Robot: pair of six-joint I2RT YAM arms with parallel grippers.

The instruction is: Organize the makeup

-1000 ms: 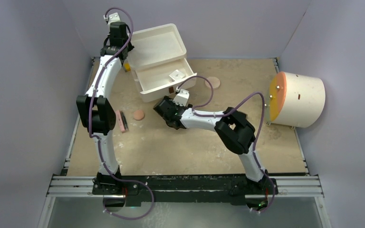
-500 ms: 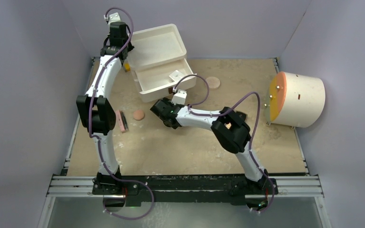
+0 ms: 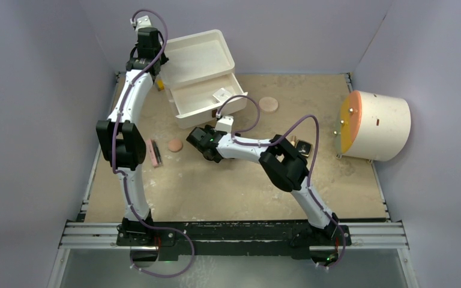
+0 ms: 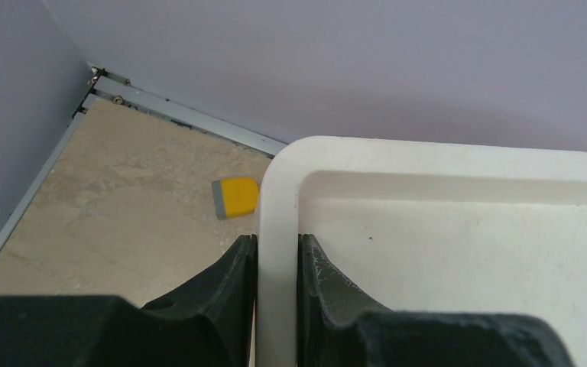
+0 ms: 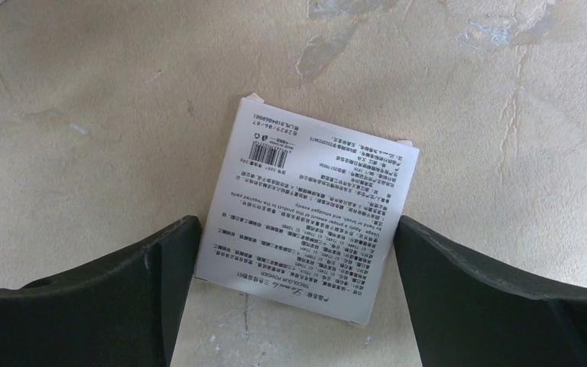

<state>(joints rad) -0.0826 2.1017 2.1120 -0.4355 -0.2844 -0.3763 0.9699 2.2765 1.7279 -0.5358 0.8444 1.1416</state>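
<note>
Makeup box (image 5: 306, 218), mottled tan tabletop (image 3: 216, 187), lilac walls (image 3: 300, 30)

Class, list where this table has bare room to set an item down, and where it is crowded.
Free: the near table strip between the arms; the patch between the far peach disc and cream cylinder. Crowded: before the white case, around the right claw.

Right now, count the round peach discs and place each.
2. One peach disc lies right of the pink stick; the other disc lies right of the white box. Arms may hide more.
</note>
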